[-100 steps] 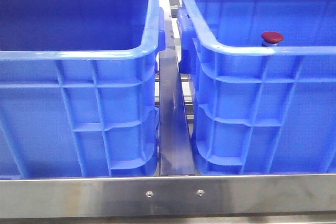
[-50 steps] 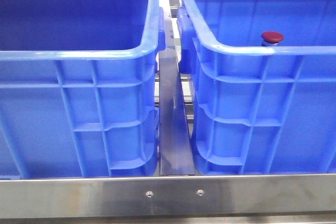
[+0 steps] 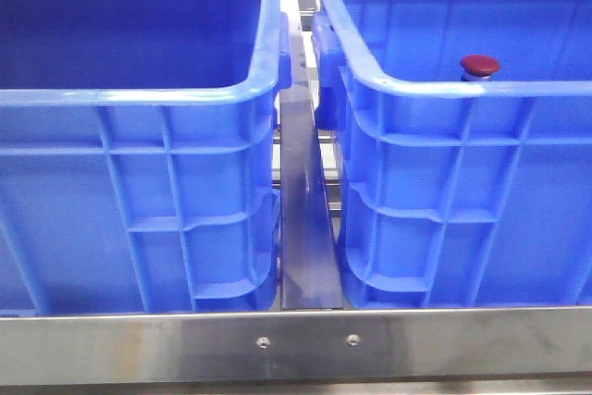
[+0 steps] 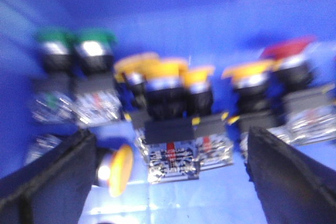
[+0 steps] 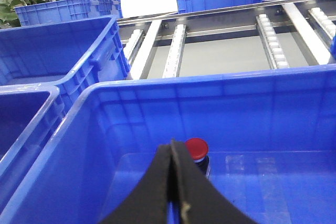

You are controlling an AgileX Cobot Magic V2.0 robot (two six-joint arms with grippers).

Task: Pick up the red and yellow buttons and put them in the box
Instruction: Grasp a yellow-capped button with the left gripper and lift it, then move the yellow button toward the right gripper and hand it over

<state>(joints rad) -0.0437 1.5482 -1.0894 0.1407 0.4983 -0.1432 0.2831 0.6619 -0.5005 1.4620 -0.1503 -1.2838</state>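
From the front I have two blue crates side by side on the table, a steel rail [image 3: 305, 219] running between them. The left crate [image 3: 139, 219] looks into shadow, and I can't see its floor from here. In the right crate [image 3: 462, 210] a red button [image 3: 480, 66] stands upright just behind the near rim, its cap showing over the edge.

My right gripper [image 5: 173, 174] is held high outside that right crate with its jaws pressed together, nothing between them. The red button sits well beyond the tips on the crate floor, apart from them.

My left gripper [image 4: 168, 161] is down low over a blue floor, jaws spread wide, one black finger [image 4: 50, 182] at each side of the view. The picture is blurred, so I'm going by colour more than shape. Between the fingers stands a cluster of yellow buttons [image 4: 165, 80] on black bodies with clear switch blocks below. A single yellow button [image 4: 121, 170] lies on its side close to one finger; I can't tell whether they touch. Two green buttons [image 4: 79, 48] stand off to one side, and another red-capped button [image 4: 289, 53] stands at the other end of the row, next to one more yellow one [image 4: 247, 74].
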